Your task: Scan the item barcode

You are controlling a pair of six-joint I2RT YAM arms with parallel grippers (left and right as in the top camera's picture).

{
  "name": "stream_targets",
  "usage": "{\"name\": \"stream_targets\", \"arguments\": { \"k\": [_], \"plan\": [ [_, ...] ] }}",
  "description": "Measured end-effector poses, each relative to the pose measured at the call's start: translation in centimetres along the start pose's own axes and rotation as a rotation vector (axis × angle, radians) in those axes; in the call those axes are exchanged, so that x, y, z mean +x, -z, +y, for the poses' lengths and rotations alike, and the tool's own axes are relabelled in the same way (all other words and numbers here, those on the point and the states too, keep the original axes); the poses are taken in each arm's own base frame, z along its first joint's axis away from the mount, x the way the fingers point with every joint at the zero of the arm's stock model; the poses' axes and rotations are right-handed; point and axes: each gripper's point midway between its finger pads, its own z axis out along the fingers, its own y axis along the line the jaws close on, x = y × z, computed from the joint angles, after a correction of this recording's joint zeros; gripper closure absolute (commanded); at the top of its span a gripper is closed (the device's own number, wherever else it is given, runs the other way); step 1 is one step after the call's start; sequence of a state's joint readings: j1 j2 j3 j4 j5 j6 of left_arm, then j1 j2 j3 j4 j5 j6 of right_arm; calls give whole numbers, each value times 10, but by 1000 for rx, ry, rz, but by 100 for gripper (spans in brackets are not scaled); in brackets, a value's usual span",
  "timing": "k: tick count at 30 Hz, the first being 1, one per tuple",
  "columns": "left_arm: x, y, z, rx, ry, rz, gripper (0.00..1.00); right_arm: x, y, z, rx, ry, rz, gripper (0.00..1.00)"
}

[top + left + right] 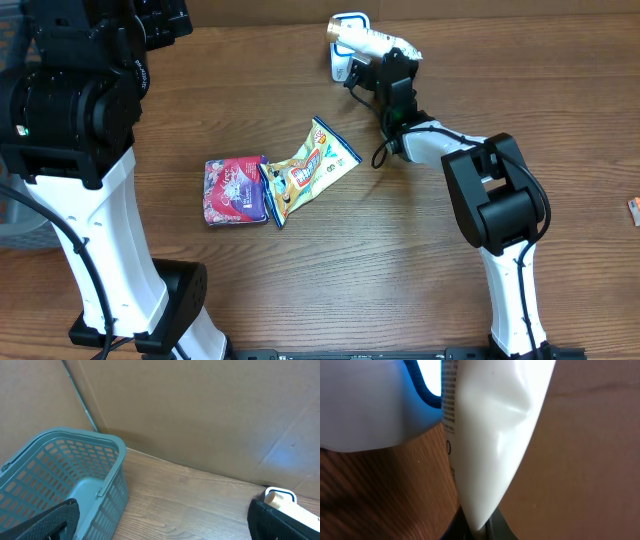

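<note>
Wooden bench from overhead: we see the right fingers clamped on the white tube, up at the far edge against the blue-rimmed scanner. A red snack packet and a yellow snack packet touch mid-bench.

Left wrist: the left fingers are spread wide near a teal basket.

Right wrist: the tube fills our view, pinched at its lower tip.

A teal plastic basket stands on the wooden bench, close to a brown cardboard wall. One small orange thing lies at the right edge of the bench.
</note>
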State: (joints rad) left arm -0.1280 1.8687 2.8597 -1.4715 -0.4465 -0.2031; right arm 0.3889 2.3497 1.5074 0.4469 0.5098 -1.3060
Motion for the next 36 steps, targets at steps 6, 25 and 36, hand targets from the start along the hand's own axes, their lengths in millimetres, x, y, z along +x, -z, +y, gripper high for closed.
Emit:
{"name": "stream_targets", "arguments": {
  "k": [6,25,36],
  "plan": [
    [0,0,0,-1,0,1,0,11,44,-41,-85,-150,124,96],
    [1,0,0,0,-1,2,0,276,161,14,-186,-1228,1110,96],
    [0,0,0,-1,-1,2,0,425,208,42,39,-1599,1392,60]
  ]
}}
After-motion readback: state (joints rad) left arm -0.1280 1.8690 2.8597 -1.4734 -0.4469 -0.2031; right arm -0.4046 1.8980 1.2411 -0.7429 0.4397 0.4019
